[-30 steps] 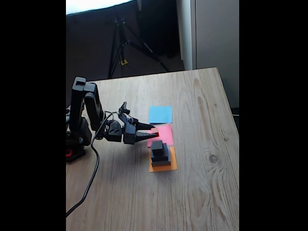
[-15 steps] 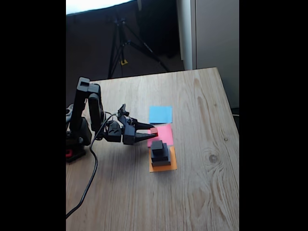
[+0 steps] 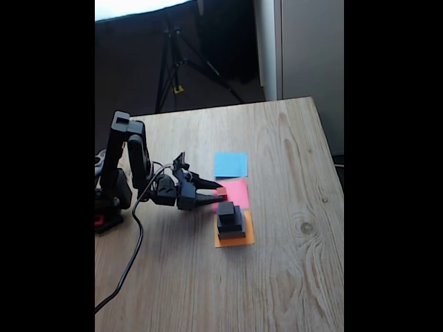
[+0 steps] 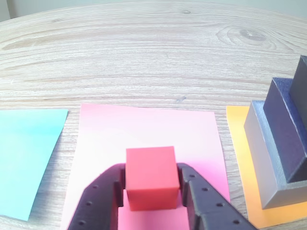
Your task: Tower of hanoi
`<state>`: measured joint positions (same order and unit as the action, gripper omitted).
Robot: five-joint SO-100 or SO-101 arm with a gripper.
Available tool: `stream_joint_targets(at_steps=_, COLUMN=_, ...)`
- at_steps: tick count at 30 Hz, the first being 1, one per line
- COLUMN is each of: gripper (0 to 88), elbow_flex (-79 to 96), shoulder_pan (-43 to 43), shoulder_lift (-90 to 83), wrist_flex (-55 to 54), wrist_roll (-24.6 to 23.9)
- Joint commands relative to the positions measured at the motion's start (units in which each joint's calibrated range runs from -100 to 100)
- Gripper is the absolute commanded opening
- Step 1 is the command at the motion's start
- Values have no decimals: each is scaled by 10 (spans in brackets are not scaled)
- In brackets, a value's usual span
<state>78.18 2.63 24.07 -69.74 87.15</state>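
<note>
Between the two black fingers (image 4: pixel 103 201) of the gripper (image 4: pixel 151 189) sits the tiny red cube (image 4: pixel 150 177), clamped on both side faces, as the wrist view shows plainly. Cube and fingers hang over the pink paper square (image 4: pixel 144 134); I cannot tell from either view whether the cube's underside touches the paper or rides just above it.

Step in hand, as I judge it: first move of the puzzle, smallest piece carried to the middle square. The next move calls for setting the cube flat on the pink paper, parting the fingers, and lifting clear without nudging it (the fingers hug it closely, so a straight upward withdrawal looks safest). After that the small black cube would be next to go, presumably.

To the right of the fingers in the wrist view stands the rest of the tower on the orange paper square (image 4: pixel 240 158): grey slab (image 4: pixel 268 158) at the bottom, black slab (image 4: pixel 283 120) on it, small black cube (image 4: pixel 301 79) on top, cut by the frame edge. To the left of the fingers lies the blue paper square (image 4: pixel 26 153), bare.

In the fixed view the gripper (image 3: pixel 216 194) reaches from the arm's base across the wooden table (image 3: pixel 291 277), fingertips just beside the stack (image 3: pixel 230 221).

Count:
- blocks: four (one red held, three stacked)
- paper squares: three
- arms: one
</note>
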Motion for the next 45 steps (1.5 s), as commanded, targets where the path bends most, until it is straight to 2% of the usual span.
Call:
stream_joint_targets(at_steps=1, gripper=3, elbow_flex=-5, shoulder_pan=-8, shoulder_lift=-17, wrist_flex=16, wrist_roll=20)
stream_joint_targets(at_steps=6, gripper=6, elbow_flex=0, shoulder_pan=-12, shoulder_lift=-21, wrist_flex=23, wrist_roll=40)
stream_joint_targets(at_steps=14, gripper=104, elbow_flex=1, shoulder_pan=-8, shoulder_lift=-27, wrist_flex=23, wrist_roll=53)
stream_joint_targets(at_steps=19, gripper=183, elbow_flex=4, shoulder_pan=-5, shoulder_lift=-36, wrist_flex=25, wrist_roll=47)
stream_joint_targets(at_steps=25, gripper=197, elbow_flex=22, shoulder_pan=-5, shoulder_lift=-72, wrist_flex=25, wrist_roll=21)
stream_joint_targets(at_steps=31, gripper=216, elbow_flex=74, shoulder_pan=-8, shoulder_lift=-190, wrist_flex=69, wrist_roll=-2)
stream_joint_targets(at_steps=37, gripper=138, elbow_flex=109, shoulder_pan=5, shoulder_lift=-375, wrist_flex=207, wrist_roll=13)
stream_joint_targets(at_steps=41, gripper=3, elbow_flex=97, shoulder_pan=22, shoulder_lift=-504, wrist_flex=378, wrist_roll=30)
stream_joint_targets(at_steps=43, gripper=3, elbow_flex=79, shoulder_pan=28, shoulder_lift=-560, wrist_flex=479, wrist_roll=45)
stream_joint_targets(at_steps=45, gripper=3, elbow_flex=44, shoulder_pan=34, shoulder_lift=-612, wrist_flex=596, wrist_roll=40)
